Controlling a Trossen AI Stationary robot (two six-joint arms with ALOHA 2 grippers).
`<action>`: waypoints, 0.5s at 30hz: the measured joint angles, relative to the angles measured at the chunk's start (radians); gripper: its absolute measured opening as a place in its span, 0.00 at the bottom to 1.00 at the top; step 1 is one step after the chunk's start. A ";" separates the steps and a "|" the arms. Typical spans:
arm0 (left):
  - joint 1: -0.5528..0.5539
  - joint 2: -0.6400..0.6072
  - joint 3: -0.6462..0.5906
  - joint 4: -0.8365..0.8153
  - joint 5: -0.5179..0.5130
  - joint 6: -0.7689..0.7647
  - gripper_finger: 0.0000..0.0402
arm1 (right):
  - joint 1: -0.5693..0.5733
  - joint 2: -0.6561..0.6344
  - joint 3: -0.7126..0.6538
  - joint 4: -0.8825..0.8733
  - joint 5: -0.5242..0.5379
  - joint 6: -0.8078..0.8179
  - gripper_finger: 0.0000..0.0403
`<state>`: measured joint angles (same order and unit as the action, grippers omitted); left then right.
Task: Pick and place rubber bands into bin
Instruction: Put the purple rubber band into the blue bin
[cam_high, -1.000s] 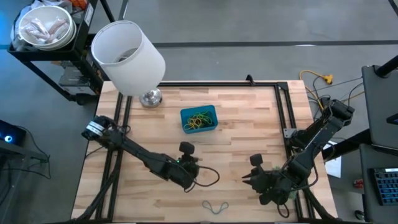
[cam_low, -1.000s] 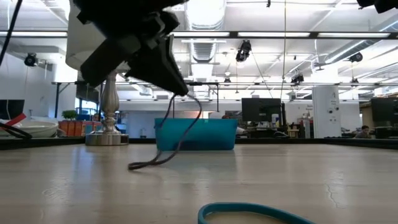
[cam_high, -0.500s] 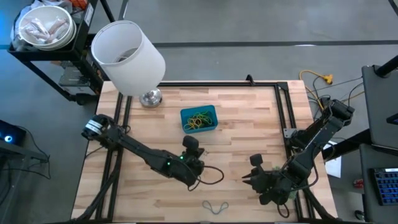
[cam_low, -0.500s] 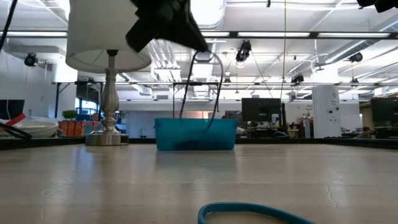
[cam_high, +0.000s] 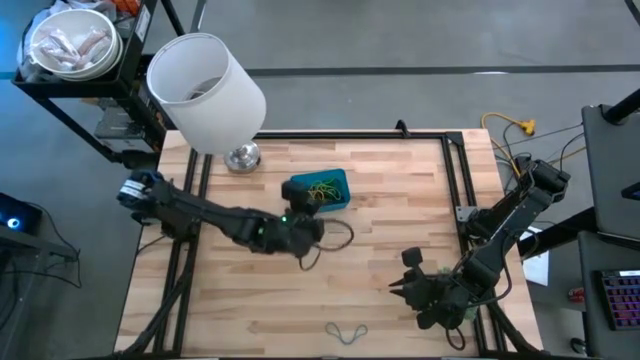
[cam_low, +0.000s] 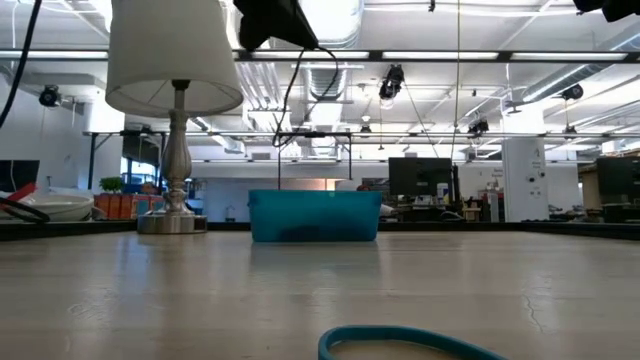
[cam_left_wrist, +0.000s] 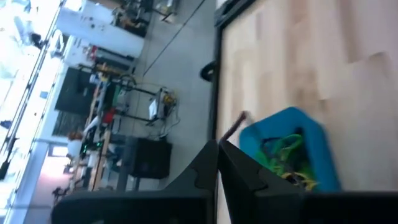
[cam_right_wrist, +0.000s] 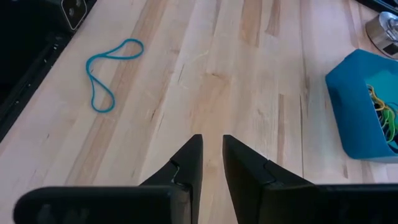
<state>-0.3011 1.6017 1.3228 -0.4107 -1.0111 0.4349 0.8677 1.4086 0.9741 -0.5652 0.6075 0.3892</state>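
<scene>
Upper left of high view: white lamp (cam_high: 207, 92) on the desk (cam_high: 400, 200), not part of job.

Centre-left: left gripper (cam_high: 312, 228) sits just below-left of the blue bin (cam_high: 341, 189), jaws clenched. A dark band (cam_high: 338, 238) dangles from them, looping out to the right; low view shows it hanging as a thin dark loop (cam_low: 318, 130) above the bin (cam_low: 315, 216). Judged: the carry is nearly over and release is the step in hand. The bin lies up and slightly right of the jaws, w/ its long axis running roughly left-right across the frame. The loop needs to be over the opening, not the near wall, before letting go. Risk: floppy loop drapes on the rim.

Centre: bin already holds a tangle of green and yellow bands (cam_high: 322, 191).

Bottom centre: one blue-grey band (cam_high: 345, 332) lies flat on the desk, well apart from bin, stretched left-right.

Lower right: right gripper (cam_high: 397, 290) waits near the desk's right edge, jaws slightly parted, grasping nothing. It is the nearer arm to the loose band, which lies down-left of it. In the right wrist view the band (cam_right_wrist: 107, 71) lies well ahead of the jaws.
</scene>
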 joint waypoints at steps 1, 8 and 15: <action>0.017 -0.007 0.000 0.003 0.000 0.003 0.00 | 0.000 0.000 0.000 0.000 0.000 0.000 0.14; 0.135 -0.019 -0.005 0.001 0.095 0.018 0.00 | 0.000 0.000 0.000 0.000 0.000 0.000 0.14; 0.228 -0.013 -0.047 0.051 0.214 0.014 0.00 | 0.000 0.000 0.000 -0.001 0.000 0.000 0.14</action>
<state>-0.0731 1.5887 1.2755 -0.3596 -0.7972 0.4488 0.8677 1.4082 0.9741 -0.5659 0.6073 0.3893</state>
